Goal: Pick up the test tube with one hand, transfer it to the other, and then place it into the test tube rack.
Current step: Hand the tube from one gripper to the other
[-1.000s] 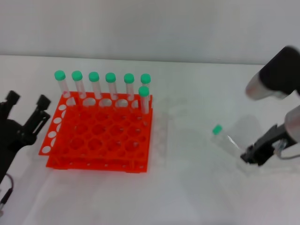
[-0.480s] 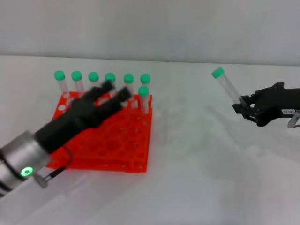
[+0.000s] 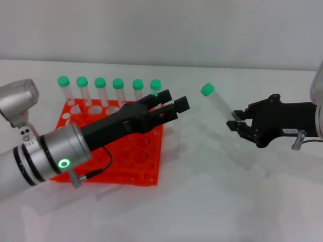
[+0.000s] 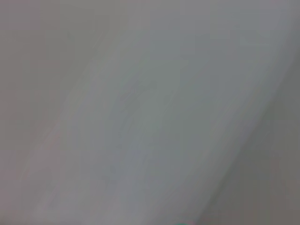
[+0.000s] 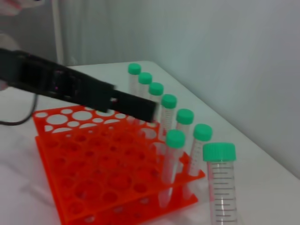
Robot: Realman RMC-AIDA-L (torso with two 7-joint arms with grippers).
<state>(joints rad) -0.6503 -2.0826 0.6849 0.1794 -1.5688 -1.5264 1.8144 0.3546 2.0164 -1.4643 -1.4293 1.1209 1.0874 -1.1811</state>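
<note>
The right black two-finger gripper [image 3: 236, 122] is holding the slim clear plastic tube with the green cap [image 3: 216, 102] by its lower end — up in the air, tilted, above the white desk [image 3: 212, 191]. The left black gripper [image 3: 171, 104] is reaching over the bright orange plastic rack [image 3: 146, 166], fingers spread apart — near the tube, not touching.

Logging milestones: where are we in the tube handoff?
Pickup done: the right gripper is shut on the slim clear green-capped test tube, holding it tilted above the table. In hand: the left gripper, open, reaches over the bright orange plastic rack toward the tube, not touching it. Left: handoff, then racking; seven other tubes already stand there.
</note>
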